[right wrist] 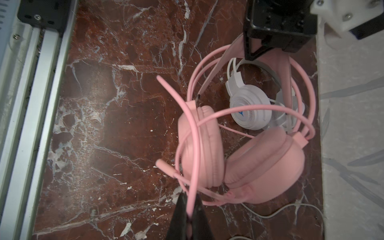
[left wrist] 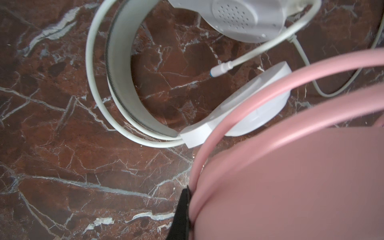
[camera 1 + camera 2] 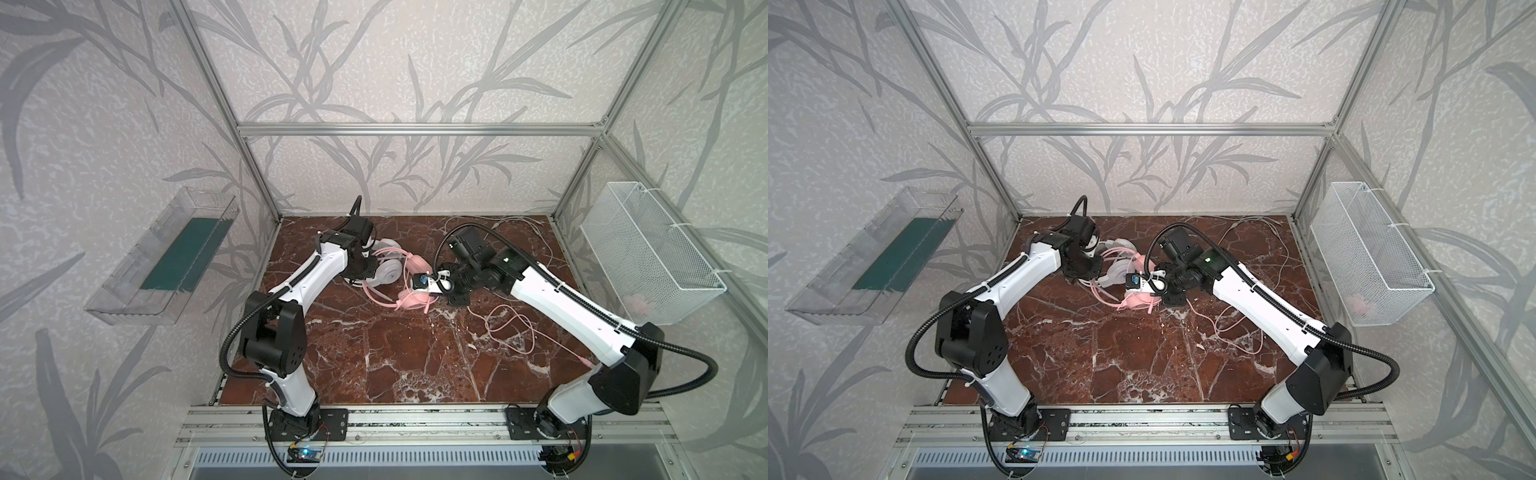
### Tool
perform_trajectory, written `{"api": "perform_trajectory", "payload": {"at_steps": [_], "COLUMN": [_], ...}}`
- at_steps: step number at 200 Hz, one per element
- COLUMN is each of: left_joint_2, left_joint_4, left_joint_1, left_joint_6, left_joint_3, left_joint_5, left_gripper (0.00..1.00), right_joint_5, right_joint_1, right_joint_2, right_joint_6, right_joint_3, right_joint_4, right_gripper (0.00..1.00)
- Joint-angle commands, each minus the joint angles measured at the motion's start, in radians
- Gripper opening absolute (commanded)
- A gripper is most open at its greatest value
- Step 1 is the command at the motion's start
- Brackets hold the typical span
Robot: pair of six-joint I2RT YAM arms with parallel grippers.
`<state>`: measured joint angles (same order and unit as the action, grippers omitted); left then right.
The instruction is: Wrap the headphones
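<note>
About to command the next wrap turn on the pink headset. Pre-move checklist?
1. right gripper shut on pink cable: ok.
2. left gripper clamping pink headband: ok.
3. white headset clear of pink headset: not ok, the headband crosses over its cup.
4. Cable slack taken up: not ok, loops lie loose on the table.
5. white cable free of pink turns: cannot tell.

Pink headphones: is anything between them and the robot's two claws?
Nothing visible: the left gripper is shut on the pink headphones at the headband, the right gripper on their cable. The white headphones lie partly beneath.
</note>
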<state>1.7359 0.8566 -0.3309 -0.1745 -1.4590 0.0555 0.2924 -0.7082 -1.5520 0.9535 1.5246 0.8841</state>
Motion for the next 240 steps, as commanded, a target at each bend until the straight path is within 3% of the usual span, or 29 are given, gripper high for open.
{"api": "perform_trajectory", "payload": {"at_steps": [1, 88, 207, 240], "left_joint_2": [-0.001, -0.007, -0.072, -0.106], "left_joint_4": [0.039, 0.061, 0.009, -0.027], "left_joint_1": [-0.022, -0.065, -0.088, -0.087], "left_joint_6": [0.073, 0.154, 0.176, 0.169], "left_joint_3": [-0.057, -0.035, 0.019, 0.045], "left_joint_5": [0.046, 0.04, 0.124, 0.138], "left_gripper": [0.0, 0.0, 0.0, 0.0], "right_joint_5": [-0.018, 0.057, 0.152, 0.176], "right_joint_1": [0.015, 0.103, 0.248, 0.261], "right_joint_2": [-0.028, -0.178, -0.344, -0.358], "right_joint_6": [0.12, 0.129, -0.202, -0.259], "right_joint_3": [0.059, 0.168, 0.234, 0.189], "right_joint_4": [-0.008, -0.111, -0.28, -0.303], "right_gripper": [0.0, 0.0, 0.0, 0.0]}}
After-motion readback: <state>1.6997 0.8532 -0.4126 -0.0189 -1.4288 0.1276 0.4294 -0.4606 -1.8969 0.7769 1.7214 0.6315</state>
